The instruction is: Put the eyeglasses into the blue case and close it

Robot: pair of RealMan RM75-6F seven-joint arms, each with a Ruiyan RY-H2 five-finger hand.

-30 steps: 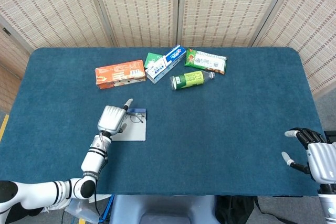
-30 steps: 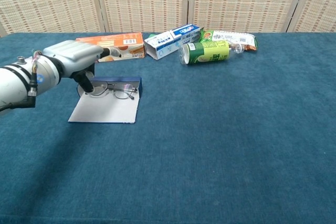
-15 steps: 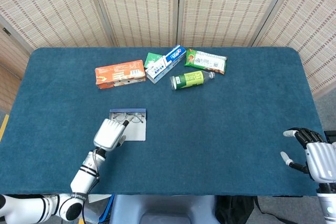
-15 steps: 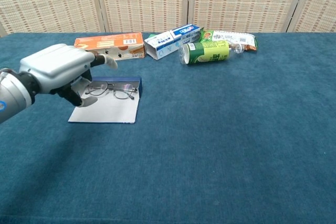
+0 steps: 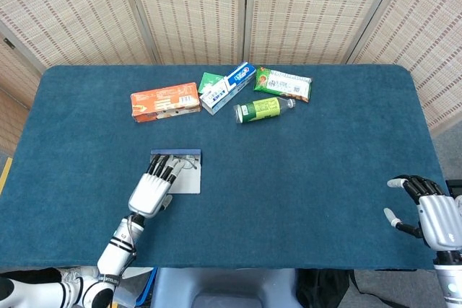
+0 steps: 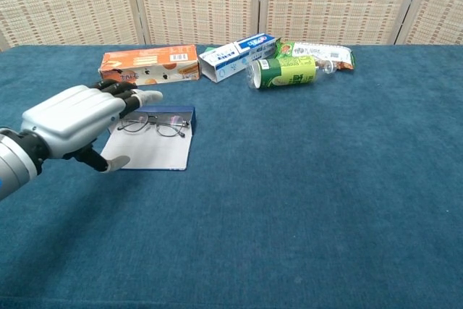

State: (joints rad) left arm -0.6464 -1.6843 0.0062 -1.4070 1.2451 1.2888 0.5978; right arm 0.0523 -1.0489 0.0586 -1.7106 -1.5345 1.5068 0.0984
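The blue case lies open on the left part of the table, its pale grey inner flap spread flat toward me. The thin-framed eyeglasses lie folded across the far part of the case, by its blue edge. My left hand hovers at the near left corner of the flap, fingers stretched out toward the eyeglasses and holding nothing. In the chest view the left hand hides the case's left edge. My right hand stays off the table's near right corner, fingers apart and empty.
Along the far side lie an orange box, a white and blue toothpaste box, a green bottle on its side and a green snack packet. A woven folding screen stands behind the blue table.
My left hand has drawn back from the eyeglasses toward the near edge and straightened its fingers. The eyeglasses stay on the open case. The right hand has barely moved.
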